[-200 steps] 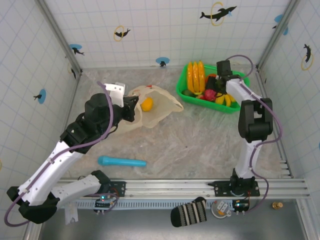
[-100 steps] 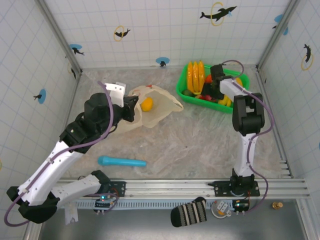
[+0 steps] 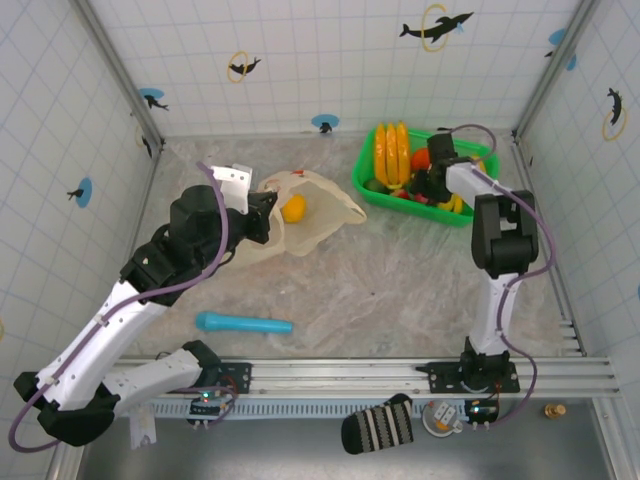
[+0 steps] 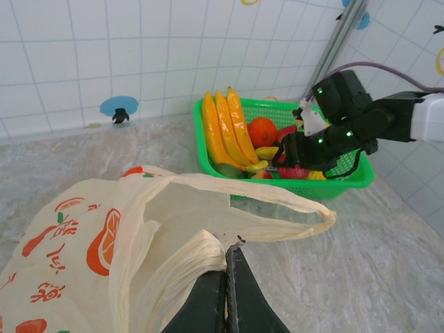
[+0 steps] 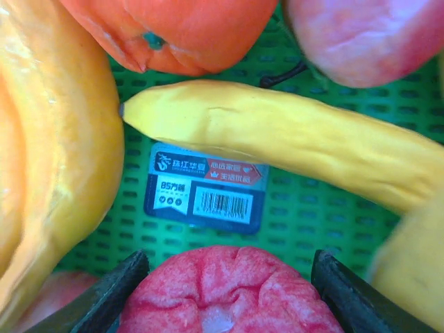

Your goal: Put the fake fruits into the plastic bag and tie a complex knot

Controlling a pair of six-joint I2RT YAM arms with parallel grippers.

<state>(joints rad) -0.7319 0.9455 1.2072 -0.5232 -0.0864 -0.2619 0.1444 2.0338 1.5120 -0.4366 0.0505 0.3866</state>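
The cream plastic bag (image 3: 322, 212) lies open on the table with one yellow-orange fruit (image 3: 293, 208) inside. My left gripper (image 3: 268, 216) is shut on a bunched handle (image 4: 193, 255) of the bag, its jaws pressed together (image 4: 229, 262). The other loop handle (image 4: 298, 215) stretches toward the green basket (image 4: 350, 182). My right gripper (image 3: 420, 186) is down in that basket, closed on a red dimpled fruit (image 5: 222, 295). Around it lie a yellow banana (image 5: 277, 139), an orange round (image 5: 187, 28), a red apple (image 5: 368, 35) and large bananas (image 3: 392, 152).
A blue tube (image 3: 243, 324) lies near the front of the table. The green basket's rim (image 3: 357, 181) stands at the back right by the tiled wall. A barcode label (image 5: 205, 187) sticks to the basket floor. Marbled tabletop (image 3: 400, 280) spreads between bag and arm bases.
The right arm's wrist has swung inside the basket and settled lower over the fruits. The left arm and the bag have stayed put.
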